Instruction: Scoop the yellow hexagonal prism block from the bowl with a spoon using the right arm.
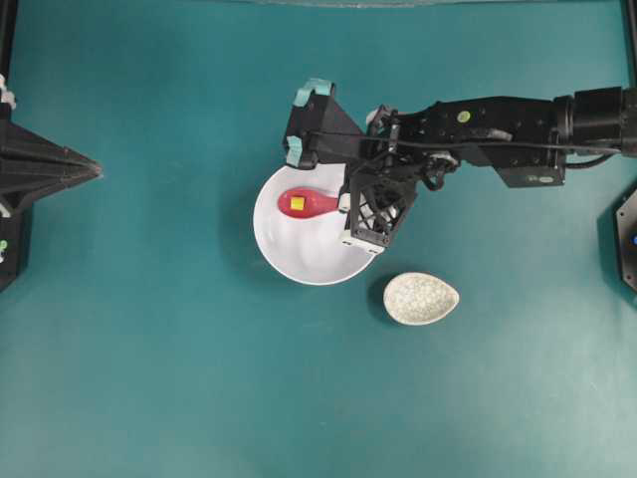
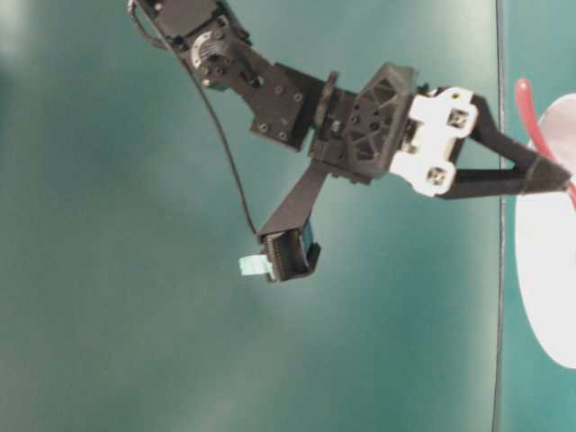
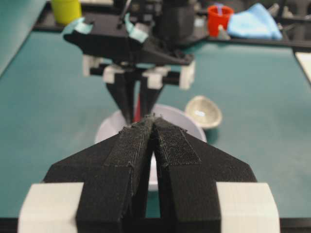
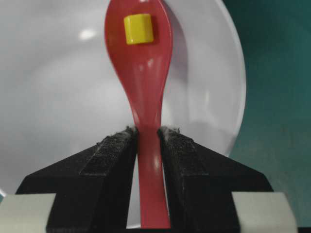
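The white bowl sits mid-table. My right gripper reaches over its right rim and is shut on the curved handle of the red spoon. The yellow hexagonal prism block lies in the spoon's head, over the bowl's left half. In the right wrist view the fingertips clamp the spoon handle, with the block in the head above the bowl. I cannot tell whether the spoon touches the bowl floor. My left gripper rests at the far left, fingers pressed together, empty.
A small speckled beige dish stands just right of and below the bowl. At the table's far edge in the left wrist view are a yellow cup, a red cup and a blue cloth.
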### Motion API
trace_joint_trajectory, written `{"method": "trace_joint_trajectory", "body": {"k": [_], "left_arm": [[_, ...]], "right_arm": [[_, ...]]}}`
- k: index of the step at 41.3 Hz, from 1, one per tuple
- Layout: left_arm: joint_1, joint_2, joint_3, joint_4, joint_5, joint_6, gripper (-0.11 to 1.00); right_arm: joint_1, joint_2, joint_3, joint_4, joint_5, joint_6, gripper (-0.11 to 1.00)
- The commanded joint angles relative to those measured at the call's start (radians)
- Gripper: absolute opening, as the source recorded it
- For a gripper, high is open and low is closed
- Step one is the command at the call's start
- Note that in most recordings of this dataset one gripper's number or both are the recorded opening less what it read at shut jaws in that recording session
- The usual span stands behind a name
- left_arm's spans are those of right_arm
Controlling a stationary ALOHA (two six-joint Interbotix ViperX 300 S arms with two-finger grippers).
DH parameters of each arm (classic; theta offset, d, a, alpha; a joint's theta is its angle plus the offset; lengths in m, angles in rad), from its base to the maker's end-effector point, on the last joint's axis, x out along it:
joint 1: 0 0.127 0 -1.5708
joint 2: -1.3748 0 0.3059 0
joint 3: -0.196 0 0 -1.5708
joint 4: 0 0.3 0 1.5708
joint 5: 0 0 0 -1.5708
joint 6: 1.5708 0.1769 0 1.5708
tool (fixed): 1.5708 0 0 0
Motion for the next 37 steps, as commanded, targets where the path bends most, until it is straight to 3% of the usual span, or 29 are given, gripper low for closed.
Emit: {"method": "trace_joint_trajectory", "body": {"k": [1,16,37], "left_arm": [[0.002,0.006,-0.026,0.003,-0.009,-0.002,0.00],[0.002,0.005,-0.026,0.003,-0.011,-0.003,0.00],[0.002,0.006,-0.028,0.003,-0.011,-0.012,0.00]], "right_arm": [[0.006,-0.060,0.015,-0.003,-0.040,0.000,0.25],[0.038,-0.166,0.150,-0.003,-0.187,-0.006,0.25],[0.057,-0.410,0.189,-0.003,-0.190,-0.008,0.25]]}}
